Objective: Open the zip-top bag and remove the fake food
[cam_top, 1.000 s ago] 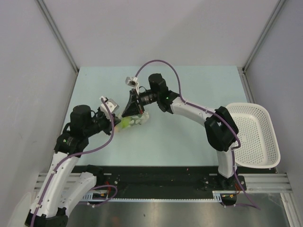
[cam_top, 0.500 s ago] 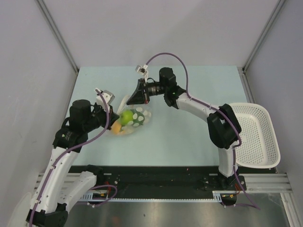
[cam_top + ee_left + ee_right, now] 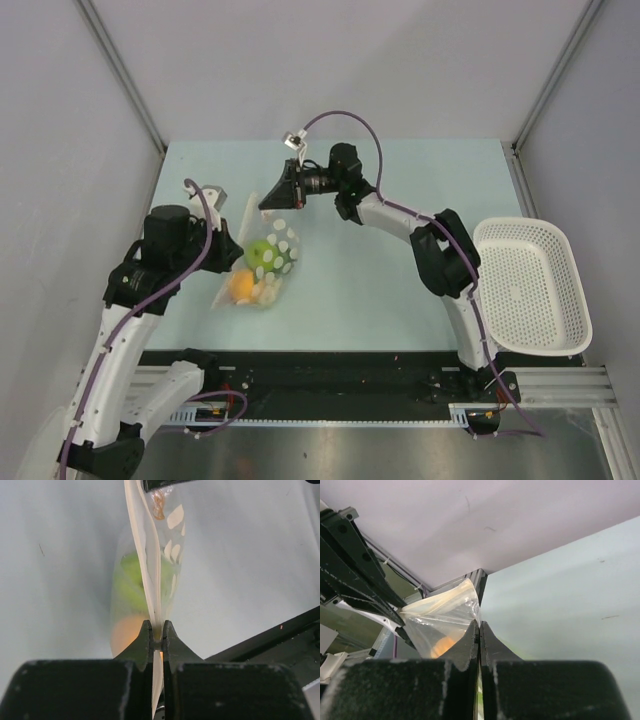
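Observation:
The clear zip-top bag [image 3: 272, 272] with white specks is stretched between my two grippers over the left part of the table. Inside it lie the fake food pieces: a lime green fruit [image 3: 262, 253] and an orange one [image 3: 241, 287]. My left gripper [image 3: 230, 235] is shut on the bag's top edge; in the left wrist view the fingertips [image 3: 156, 631] pinch the pale strip [image 3: 148, 575], with green [image 3: 127, 580] and orange [image 3: 125, 634] behind. My right gripper [image 3: 270, 203] is shut on the opposite side of the bag mouth [image 3: 445, 612], fingertips [image 3: 479, 626] pressed together.
A white mesh basket [image 3: 575, 300] hangs over the table's right edge. Grey walls close in the left, back and right. The black rail with the arm bases [image 3: 350, 375] runs along the near edge.
The bag has shifted left and toward the near edge and now hangs stretched out. The right gripper moved toward the back; the left gripper drew back to the left.

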